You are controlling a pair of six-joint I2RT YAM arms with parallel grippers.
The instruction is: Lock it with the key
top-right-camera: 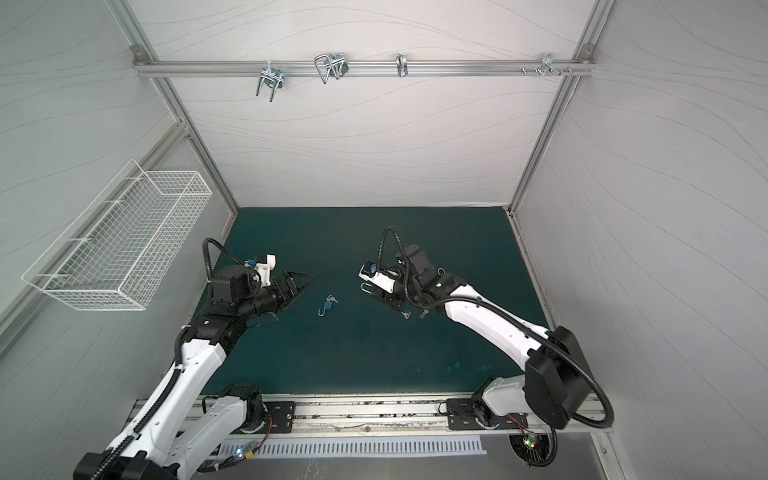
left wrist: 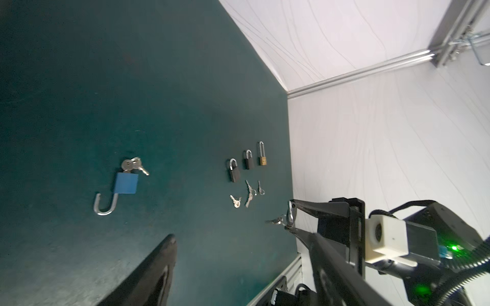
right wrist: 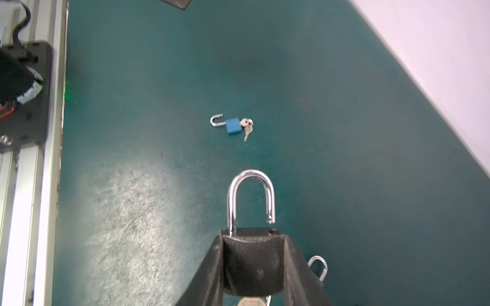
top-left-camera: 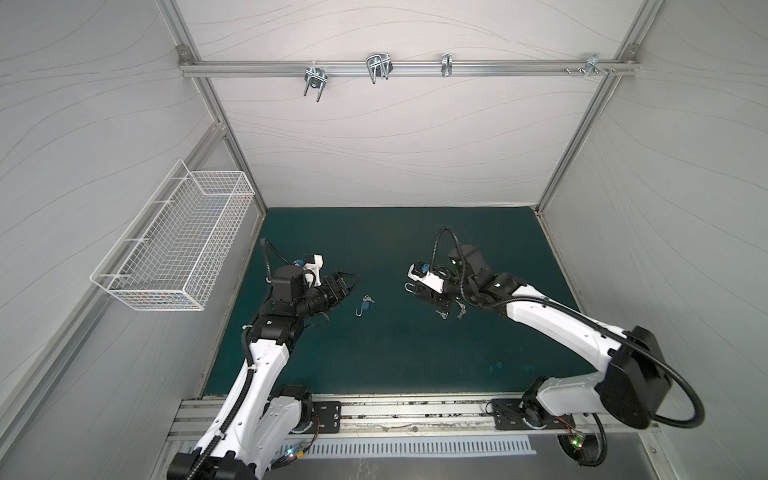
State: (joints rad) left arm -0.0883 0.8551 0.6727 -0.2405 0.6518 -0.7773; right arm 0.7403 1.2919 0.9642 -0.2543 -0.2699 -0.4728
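The black padlock (right wrist: 252, 262) was off the counter (right wrist: 344, 132), pinched by the flanks of its body between the right fingers (right wrist: 299, 270). Its steel shackle (right wrist: 250, 180) pointed away from the wrist, with one leg standing out of its hole. What looked like a key (right wrist: 250, 301) showed under the body, and in the left wrist view a small bunch (left wrist: 275, 220) dangled from the lock. The left fingers (left wrist: 148, 275) were spread and empty, near a blue padlock (left wrist: 126, 182) that lay flat with its shackle swung open and keys at its base. Such a lock was probably dense for its size and rigid throughout, with smooth metal that could slip. The flat flanks of the body seemed the surest hold, since that left the shackle and key free. The key head was thin and small and would want a square pinch across its faces. The left wrist view showed five padlocks in all: the held one, the blue one, and a far row (left wrist: 248, 161) of two black and one brass. There were five bunches of keys, three of them loose keys (left wrist: 249, 196) beside that row.
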